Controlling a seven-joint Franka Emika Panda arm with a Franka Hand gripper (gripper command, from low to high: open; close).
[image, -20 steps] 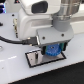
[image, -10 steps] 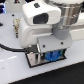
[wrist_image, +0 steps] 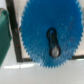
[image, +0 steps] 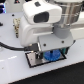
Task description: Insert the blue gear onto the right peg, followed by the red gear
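Note:
The blue gear (image: 51,54) lies flat under my gripper (image: 52,51), on the light plate with a black rim (image: 34,61). My fingers (image: 42,51) flank the gear and the gripper is open, clear of it. In the wrist view the blue gear (wrist_image: 47,22) fills most of the picture. A dark peg stands up through its centre, and the peg's light tip shows at one end. The plate's black rim (wrist_image: 16,30) shows beside the gear. The second peg shows at the plate's left, beside the finger; the red gear is hidden or out of view.
The white arm (image: 42,20) covers most of the white table (image: 12,70) behind the plate. A dark cable (image: 10,46) runs at the exterior view's left. One of my gripper's fingers shows green at the edge of the wrist view.
My gripper has come down with the blue gear, from a little above the plate to right at the plate. Most of the drop was in the first half second.

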